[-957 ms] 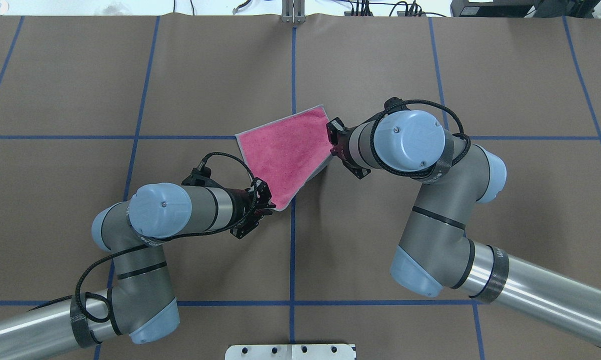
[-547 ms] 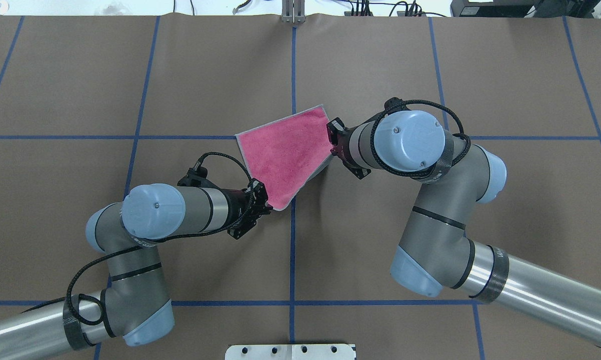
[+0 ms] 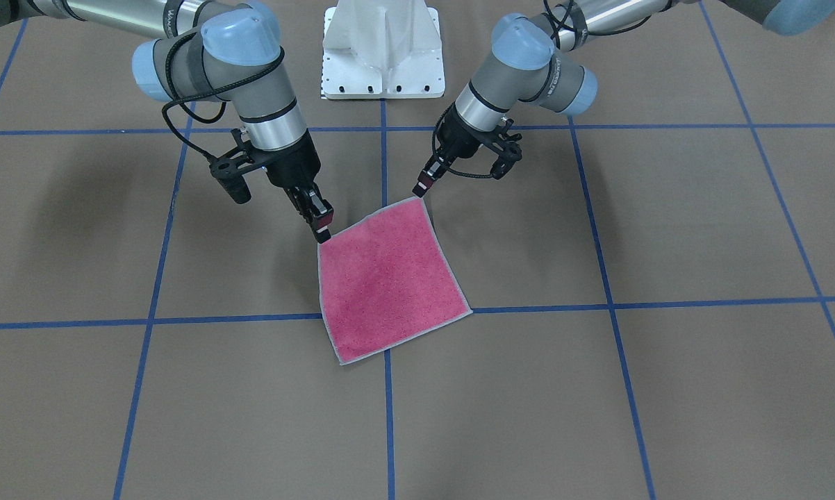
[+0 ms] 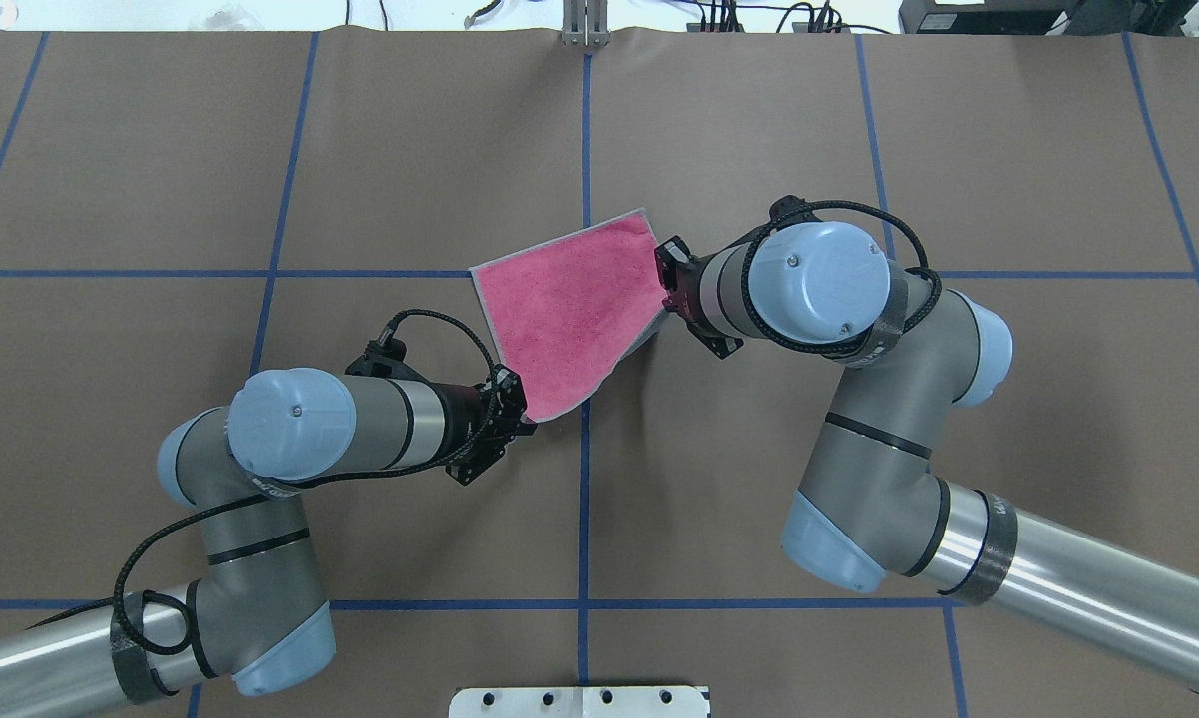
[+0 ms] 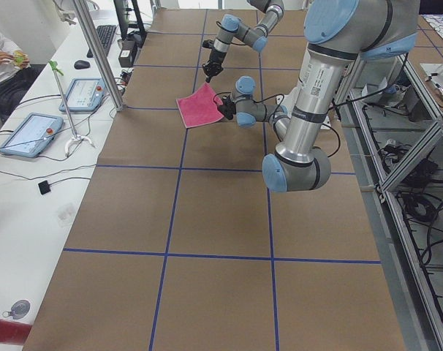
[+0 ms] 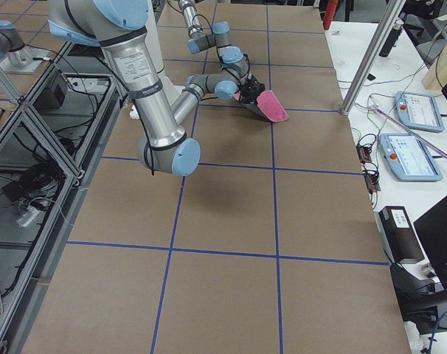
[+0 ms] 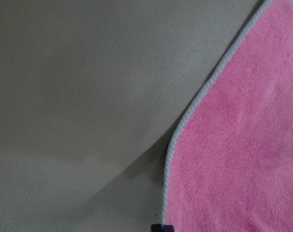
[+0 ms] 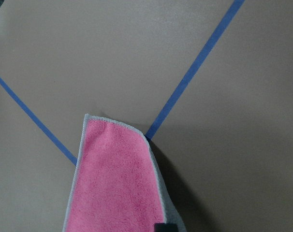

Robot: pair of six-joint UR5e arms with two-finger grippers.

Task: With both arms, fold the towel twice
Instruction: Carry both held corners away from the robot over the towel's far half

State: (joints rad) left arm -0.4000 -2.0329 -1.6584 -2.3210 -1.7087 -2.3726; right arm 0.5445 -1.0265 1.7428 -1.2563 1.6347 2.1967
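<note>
The towel [image 4: 570, 309] lies pink side up near the table's middle, with a light grey border; it also shows in the front view [image 3: 386, 285]. My left gripper [image 4: 525, 424] is shut on its near left corner, seen at the view's right in the front view [image 3: 419, 191]. My right gripper [image 4: 664, 289] is shut on the near right corner, also seen in the front view [image 3: 324, 232]. Both held corners are raised a little; the far edge rests on the table. The wrist views show pink cloth [image 7: 233, 145] [image 8: 115, 183] running out from the fingertips, with a shadow under it.
The table is covered in brown paper [image 4: 859, 150] with blue tape grid lines [image 4: 585, 150]. The white pedestal base [image 3: 383, 48] stands at the robot's side. A side bench with tablets [image 5: 31, 134] and a seated person [image 5: 2, 51] lies beyond the far edge.
My left gripper has moved only a little and has closed on its towel corner. My right gripper has barely moved.
</note>
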